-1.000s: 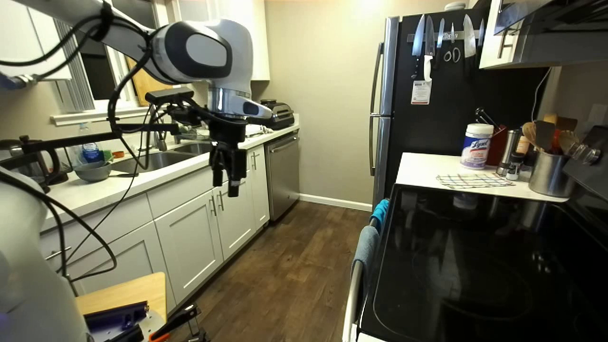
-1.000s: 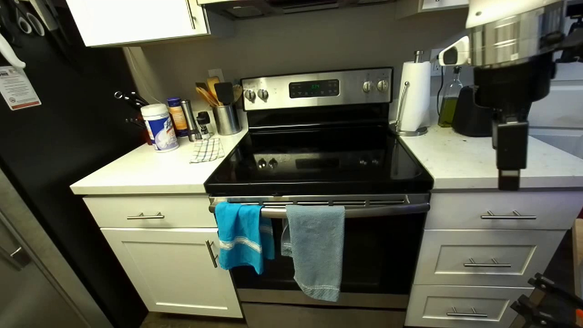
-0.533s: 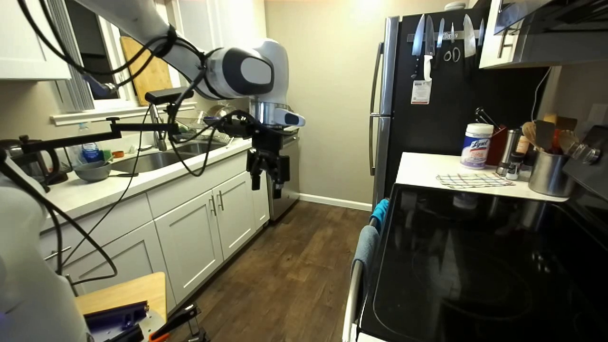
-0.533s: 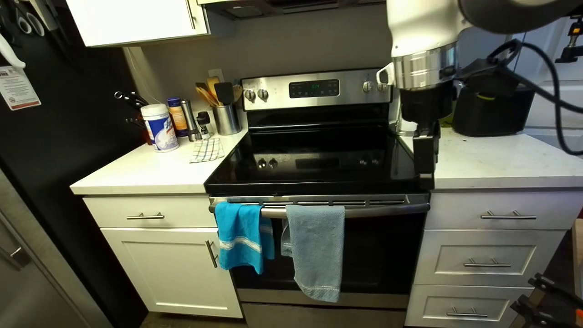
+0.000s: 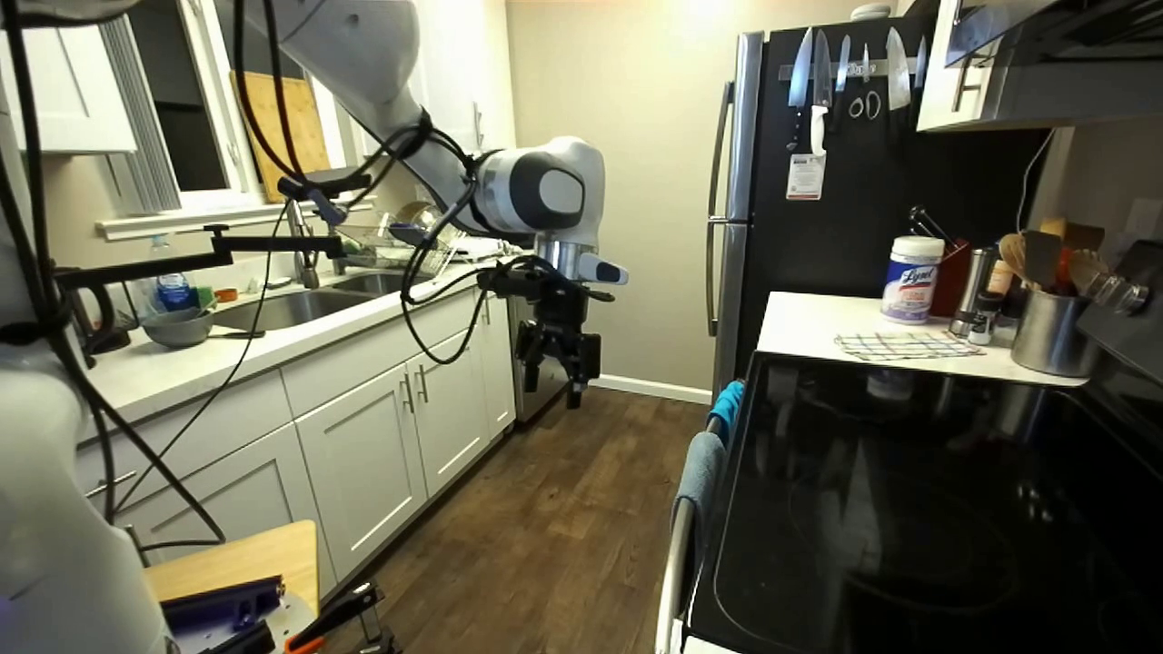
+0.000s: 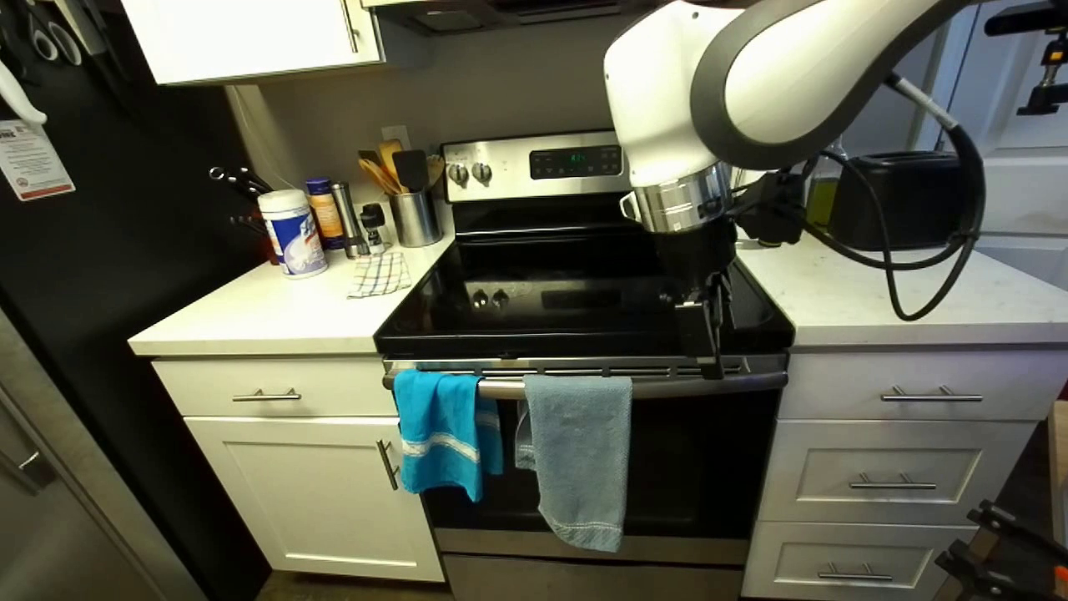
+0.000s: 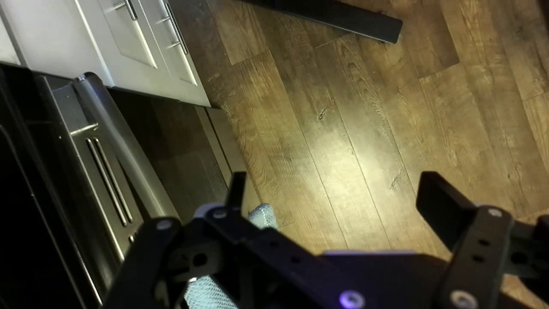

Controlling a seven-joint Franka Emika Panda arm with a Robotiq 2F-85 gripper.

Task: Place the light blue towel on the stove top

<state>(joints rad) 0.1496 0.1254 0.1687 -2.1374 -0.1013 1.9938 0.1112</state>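
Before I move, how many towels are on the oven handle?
2 on the handle: bright blue towel toward the fridge, light blue towel near the middle.

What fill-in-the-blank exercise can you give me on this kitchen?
The light blue towel hangs from the ____ of the oven door.
The turquoise towel is striped with ____.
The fingers are not shut but ____.
The white-lidded canister bears the brand name ____.
Missing words: handle; white; open; Lysol.
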